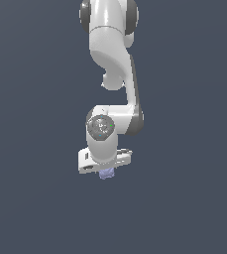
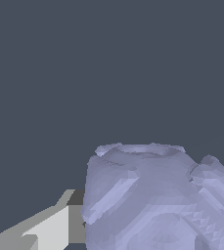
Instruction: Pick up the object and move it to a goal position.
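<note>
The object (image 1: 106, 173) is a small pale lavender-blue block that shows just below the white hand in the exterior view. In the wrist view it (image 2: 152, 195) fills the lower middle, very near the camera, with a rounded rim on top. My gripper (image 1: 106, 170) is closed around it. One grey-white finger (image 2: 50, 229) presses against the block's side, and the other finger is almost wholly hidden behind the block. The block's underside is out of view.
The white arm (image 1: 112, 54) reaches in from the top of the exterior view, with the wrist joint (image 1: 101, 126) above the hand. All around is a plain dark grey-blue surface (image 1: 184, 198) with no other objects or edges in view.
</note>
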`<state>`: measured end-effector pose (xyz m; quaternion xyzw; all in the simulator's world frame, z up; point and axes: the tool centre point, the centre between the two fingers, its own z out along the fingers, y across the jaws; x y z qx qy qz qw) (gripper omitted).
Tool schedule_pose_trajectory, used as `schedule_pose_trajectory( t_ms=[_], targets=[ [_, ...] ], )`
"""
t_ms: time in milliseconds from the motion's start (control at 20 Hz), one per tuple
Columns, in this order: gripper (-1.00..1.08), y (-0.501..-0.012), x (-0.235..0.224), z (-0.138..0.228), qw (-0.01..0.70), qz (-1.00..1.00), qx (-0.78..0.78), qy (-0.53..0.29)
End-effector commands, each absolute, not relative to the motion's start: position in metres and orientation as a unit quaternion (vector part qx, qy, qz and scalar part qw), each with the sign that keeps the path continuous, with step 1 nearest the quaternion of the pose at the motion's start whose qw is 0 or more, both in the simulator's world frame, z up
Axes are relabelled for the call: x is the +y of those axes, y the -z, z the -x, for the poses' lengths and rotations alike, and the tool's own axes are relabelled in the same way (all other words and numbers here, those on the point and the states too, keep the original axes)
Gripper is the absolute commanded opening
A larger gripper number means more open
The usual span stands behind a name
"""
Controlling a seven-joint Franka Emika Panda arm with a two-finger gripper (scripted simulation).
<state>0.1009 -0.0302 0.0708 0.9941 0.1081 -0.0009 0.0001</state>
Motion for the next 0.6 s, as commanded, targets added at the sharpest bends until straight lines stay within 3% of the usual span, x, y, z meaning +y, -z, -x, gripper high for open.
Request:
schedule_pose_trajectory(
  t_ms=[0, 550],
  targets=[
    [-1.0, -0.089, -0.008, -0.101, 0.0, -0.994, 0.109, 0.0],
    [-1.0, -0.17, 0.092, -0.1, 0.0, -0.994, 0.109, 0.0]
  ],
)
